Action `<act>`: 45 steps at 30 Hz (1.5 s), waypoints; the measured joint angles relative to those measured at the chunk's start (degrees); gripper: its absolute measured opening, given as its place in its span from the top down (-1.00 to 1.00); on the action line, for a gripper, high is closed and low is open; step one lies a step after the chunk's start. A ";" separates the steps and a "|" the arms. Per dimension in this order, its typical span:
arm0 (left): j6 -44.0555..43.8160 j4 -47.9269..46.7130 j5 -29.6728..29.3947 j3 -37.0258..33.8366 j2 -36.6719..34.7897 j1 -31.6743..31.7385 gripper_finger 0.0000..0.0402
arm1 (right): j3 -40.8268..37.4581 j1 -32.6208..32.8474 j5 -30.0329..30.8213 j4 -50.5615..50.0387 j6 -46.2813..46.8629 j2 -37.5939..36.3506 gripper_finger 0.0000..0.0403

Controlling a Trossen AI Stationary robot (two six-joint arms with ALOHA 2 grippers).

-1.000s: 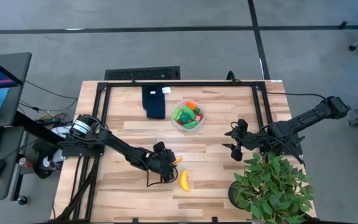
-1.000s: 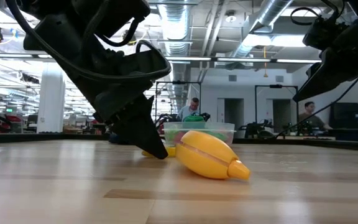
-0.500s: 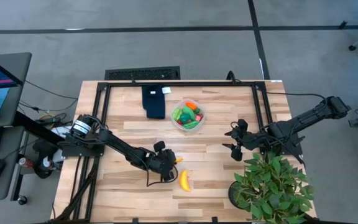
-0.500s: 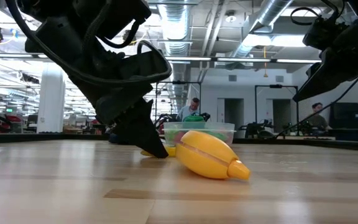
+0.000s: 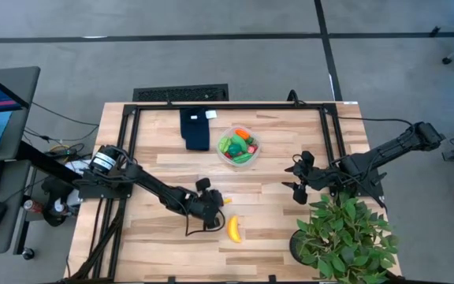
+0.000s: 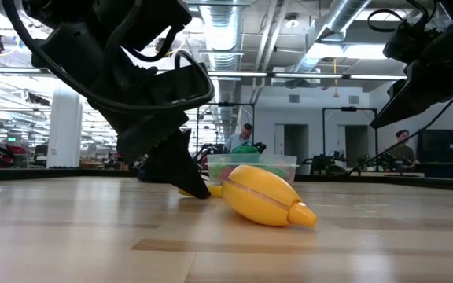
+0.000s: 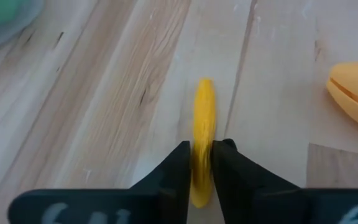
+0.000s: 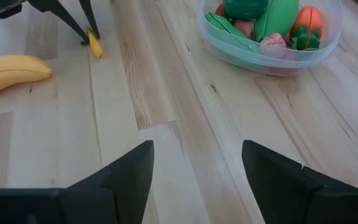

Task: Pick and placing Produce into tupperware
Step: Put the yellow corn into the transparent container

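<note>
We have the left gripper [image 7: 197,163] low on the worktop [image 5: 164,166], jaws clamped across a thin yellow produce piece [image 7: 203,130] whose long axis runs straight out ahead of the jaws. The banana [image 5: 233,229] lies just beside it, untouched. The tupperware [image 5: 239,147], already holding several pieces, sits toward the far edge, away from this grip and well apart. So our coming move looks like a lift and a carry toward it. Our right gripper [image 5: 299,178] waits by the potted plant [image 5: 344,237], jaws apart, empty.
</note>
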 joint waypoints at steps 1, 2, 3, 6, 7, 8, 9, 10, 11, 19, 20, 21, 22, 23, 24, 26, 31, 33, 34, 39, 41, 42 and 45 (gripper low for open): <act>0.37 0.15 0.02 0.00 0.00 0.11 0.73 | 0.00 0.00 0.00 0.00 0.00 0.00 -0.19; 0.95 0.42 0.02 -0.02 0.00 0.23 0.74 | -0.01 0.00 0.00 0.00 0.00 0.00 -0.19; 1.52 0.77 0.02 -0.04 0.00 0.34 0.74 | -0.01 0.00 0.00 0.00 0.00 0.00 -0.19; 3.43 1.97 -0.02 -0.09 0.11 0.76 0.75 | -0.01 0.00 -0.02 0.00 0.00 0.00 -0.19; 4.04 2.24 -0.05 -0.11 0.11 0.95 0.75 | -0.01 0.00 0.00 0.00 0.00 0.00 -0.19; 4.57 2.40 -0.20 -0.11 0.11 1.17 0.75 | -0.01 0.00 0.00 0.00 0.00 0.00 -0.19; 5.12 2.52 -0.25 -0.11 0.11 1.40 0.75 | -0.01 0.00 0.00 0.00 0.00 0.00 -0.19; 5.54 2.61 -0.26 -0.11 0.11 1.70 0.75 | -0.01 0.00 0.00 0.00 0.00 0.00 -0.19; 5.87 2.67 -0.26 -0.11 0.11 2.02 0.75 | -0.01 0.00 0.00 -0.02 0.00 0.00 -0.19; 10.67 4.09 -0.26 -0.09 -0.61 5.27 0.75 | -0.01 0.00 -0.02 -0.04 0.00 0.00 -0.19; 11.40 4.48 -0.24 -0.04 -0.99 5.67 0.75 | -0.01 -0.01 -0.01 -0.11 0.00 0.00 -0.19; 12.13 4.06 -0.30 -0.07 -1.73 6.06 0.75 | -0.01 0.00 0.00 -0.23 0.00 0.00 -0.19; 12.91 4.29 -0.43 -0.09 -2.40 6.47 0.75 | -0.03 0.00 -0.01 -0.26 0.00 0.00 -0.19; 13.62 4.83 -0.48 -0.04 -3.09 6.74 0.75 | -0.03 0.00 -0.02 -0.29 0.00 0.02 -0.19; 14.58 4.63 -0.79 -0.02 -3.95 7.00 0.75 | -0.03 0.00 -0.02 -0.35 0.00 0.02 -0.19; 16.65 4.64 -1.77 -0.02 -5.68 7.47 0.75 | -0.03 0.00 -0.02 -0.32 0.00 0.02 -0.19; 22.51 4.38 -5.93 0.00 -10.88 9.13 0.75 | -0.03 -0.01 -0.02 -0.42 0.00 0.02 -0.19; 24.47 3.53 -6.90 -0.02 -12.99 9.99 0.75 | -0.03 0.00 -0.02 -0.38 -0.01 0.02 -0.19; 25.44 3.96 -7.04 0.00 -13.90 10.49 0.75 | -0.03 -0.02 -0.02 -0.44 -0.02 0.02 -0.19; 29.10 3.32 -7.46 0.00 -17.84 13.30 0.75 | -0.03 -0.01 -0.02 -0.61 -0.02 0.02 -0.19; 30.33 3.20 -7.69 0.00 -18.69 14.75 0.75 | -0.03 -0.02 -0.02 -0.63 -0.02 0.02 -0.19; 31.03 3.43 -7.73 0.00 -18.90 15.50 0.75 | -0.03 -0.01 -0.02 -0.62 -0.02 0.02 -0.19; 32.64 3.55 -7.66 0.00 -18.97 18.33 0.75 | -0.03 0.00 -0.02 -0.62 -0.03 0.02 -0.19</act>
